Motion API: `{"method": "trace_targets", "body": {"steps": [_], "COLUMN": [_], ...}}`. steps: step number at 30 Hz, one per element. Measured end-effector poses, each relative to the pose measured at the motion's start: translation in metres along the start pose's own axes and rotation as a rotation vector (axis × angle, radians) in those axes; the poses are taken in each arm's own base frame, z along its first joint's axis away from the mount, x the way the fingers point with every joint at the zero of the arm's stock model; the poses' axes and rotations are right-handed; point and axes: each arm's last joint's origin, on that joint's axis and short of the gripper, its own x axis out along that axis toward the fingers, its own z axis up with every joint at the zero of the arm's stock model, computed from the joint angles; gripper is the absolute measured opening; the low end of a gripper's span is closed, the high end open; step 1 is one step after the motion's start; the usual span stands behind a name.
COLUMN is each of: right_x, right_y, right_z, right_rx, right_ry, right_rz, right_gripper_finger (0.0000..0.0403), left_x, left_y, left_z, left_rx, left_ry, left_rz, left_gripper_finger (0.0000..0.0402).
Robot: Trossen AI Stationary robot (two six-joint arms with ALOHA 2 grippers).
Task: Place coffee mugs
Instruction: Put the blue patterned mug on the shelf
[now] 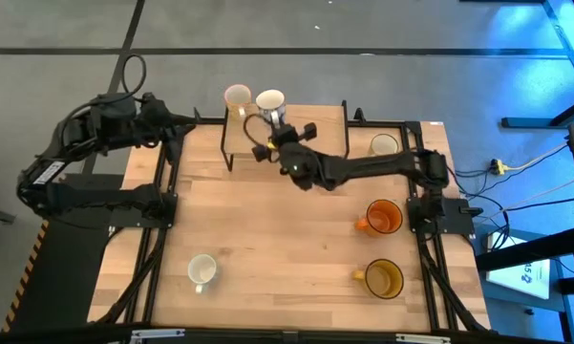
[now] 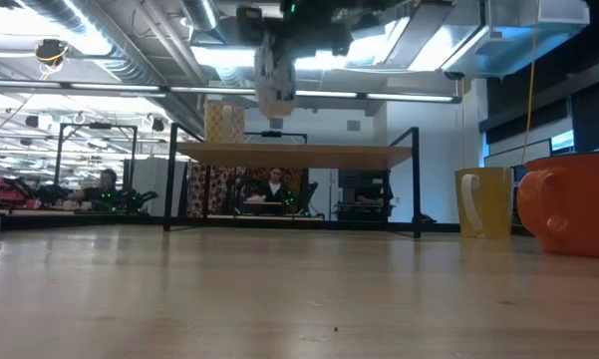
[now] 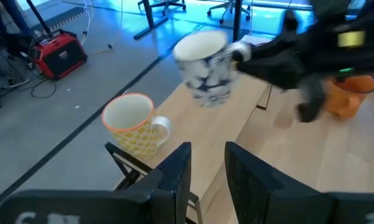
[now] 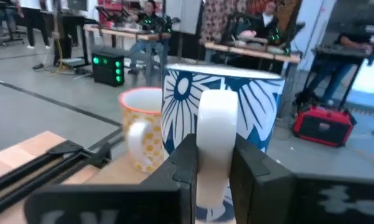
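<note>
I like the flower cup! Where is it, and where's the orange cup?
Flower mug [image 4: 249, 102], right wrist view, on its blue-patterned side.
Orange mug [image 1: 384, 217], high view, on its rim.

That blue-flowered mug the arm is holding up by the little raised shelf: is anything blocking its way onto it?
Nothing visible blocks it. The right tool grips the blue-flowered mug by its handle, above the shelf, beside the yellow-patterned mug already standing there.

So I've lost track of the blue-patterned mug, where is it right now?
In the high view the patterned mug is at the table's far edge over the rack, held by its handle in the right gripper, just right of the yellow-dotted mug.
</note>
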Motion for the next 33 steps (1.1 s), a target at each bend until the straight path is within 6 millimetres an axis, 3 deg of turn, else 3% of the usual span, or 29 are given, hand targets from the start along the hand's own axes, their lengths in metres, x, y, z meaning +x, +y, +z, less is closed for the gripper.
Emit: {"method": "trace_targets", "body": {"steps": [5, 10, 33], "right_x": [0.035, 0.056, 0.083], "right_y": [-0.003, -0.004, -0.004], "right_z": [-0.018, -0.037, -0.073], "right_rx": [0.06, 0.073, 0.1], "right_ry": [-0.029, -0.036, -0.015], "right_rz": [-0.012, -0.01, -0.009], "right_gripper_finger": [0.004, 0.004, 0.004], "left_x": [-0.002, -0.001, -0.001], "left_y": [0.0, 0.0, 0.0], "left_z": [-0.001, -0.001, -0.001], "left_rx": [-0.001, -0.001, -0.003], "left_ry": [-0.003, -0.001, 0.0], "left_rz": [0.001, 0.001, 0.0], "left_gripper_finger": [0.0092, 0.0092, 0.0092]}}
